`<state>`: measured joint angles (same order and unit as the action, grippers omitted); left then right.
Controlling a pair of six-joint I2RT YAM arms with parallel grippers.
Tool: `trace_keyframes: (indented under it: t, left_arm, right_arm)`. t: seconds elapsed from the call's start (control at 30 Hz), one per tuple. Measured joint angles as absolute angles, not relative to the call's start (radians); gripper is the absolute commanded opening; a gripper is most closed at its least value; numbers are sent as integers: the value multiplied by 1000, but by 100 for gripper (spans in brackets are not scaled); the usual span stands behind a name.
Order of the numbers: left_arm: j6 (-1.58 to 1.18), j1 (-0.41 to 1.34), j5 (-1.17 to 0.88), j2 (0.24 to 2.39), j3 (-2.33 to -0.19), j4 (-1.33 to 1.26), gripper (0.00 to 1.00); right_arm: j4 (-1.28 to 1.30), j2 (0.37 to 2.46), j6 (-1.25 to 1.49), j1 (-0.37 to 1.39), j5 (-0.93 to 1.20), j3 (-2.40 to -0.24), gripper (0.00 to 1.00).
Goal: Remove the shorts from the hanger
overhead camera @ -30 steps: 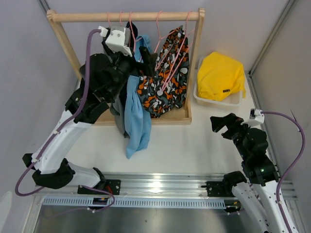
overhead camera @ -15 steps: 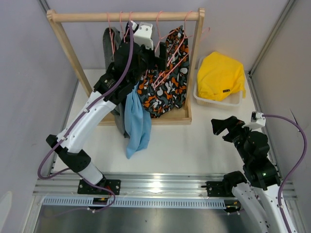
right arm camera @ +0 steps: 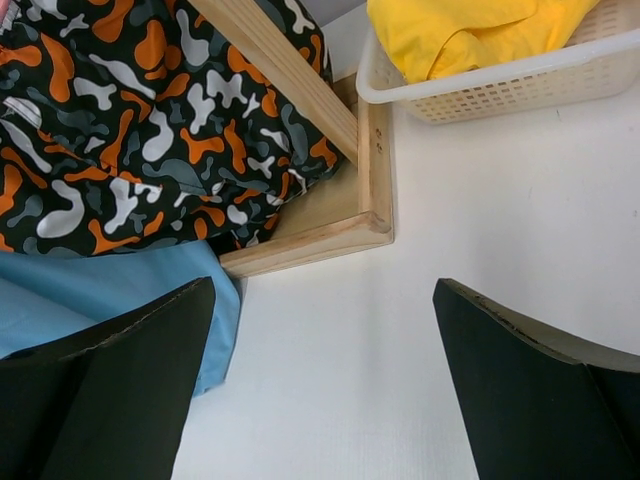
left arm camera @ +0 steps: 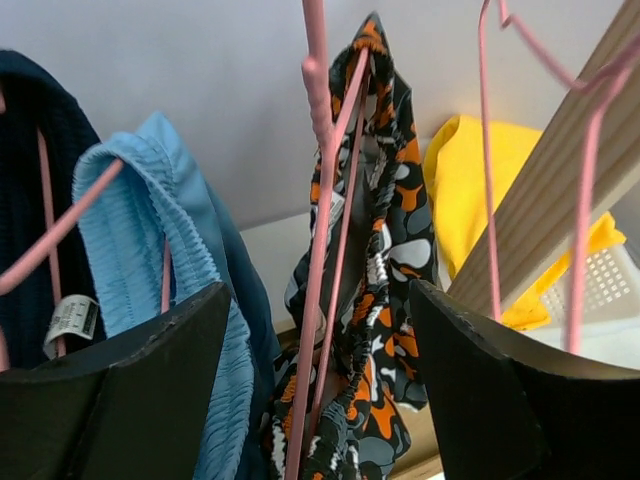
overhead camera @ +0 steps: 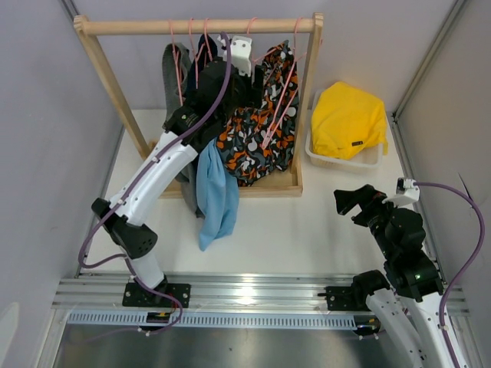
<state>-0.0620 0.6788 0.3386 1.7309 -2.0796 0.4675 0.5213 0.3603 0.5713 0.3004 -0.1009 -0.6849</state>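
My left gripper [left arm camera: 320, 300] is up at the wooden rail [overhead camera: 199, 25] with its jaws spread wide. The pink hanger [left arm camera: 318, 70] carrying the patterned shorts [left arm camera: 388, 230] sits right in the gap. That's why the arm reaches so high, I'd say: to line up on the waistband where it drapes over the hanger. Nothing is pinched yet. The light blue garment [left arm camera: 150, 210] hangs just beside it on the left, close enough to get caught by mistake. My right gripper [right arm camera: 322, 290] hovers well above the table [right arm camera: 330, 400] near the rack base [right arm camera: 370, 190], jaws also apart, holding nothing — parked clear, I reckon, ready to receive the shorts.
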Motion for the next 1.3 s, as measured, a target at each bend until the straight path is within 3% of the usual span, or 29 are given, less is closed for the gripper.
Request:
trace_keyframes:
  t: [0.03,0.07,0.17,0.2,0.6,0.77,1.03,1.3]
  left_arm:
    - [-64,676,336,1739,-2079,471,70]
    - [-64,673,336,1745,-2078,474,45]
    - [-75,664,334,1763,-2078,480,4]
    - [-88,660,336,1770,-2081,486,0]
    - [-96,643,310,1796,-2175,590,0]
    - [-84,643,283,1785,-2367,738,0]
    - [-70,644,205,1589,-2391,920,0]
    - [-91,679,97,1158,-1853,941,0]
  right_arm:
    - [522,360,570,300,-101,-685,99]
    - [523,360,568,300,-101,-685,99]
    - [527,360,565,300,-102,-685,100]
    - [527,360,564,300,-104,-685,99]
    - [522,364,557,300,-107,-681,100]
    - [509,387,556,304,-107,-669,100]
    - [468,413,527,305,-107,-668,99]
    - [340,414,475,305,32,-677,99]
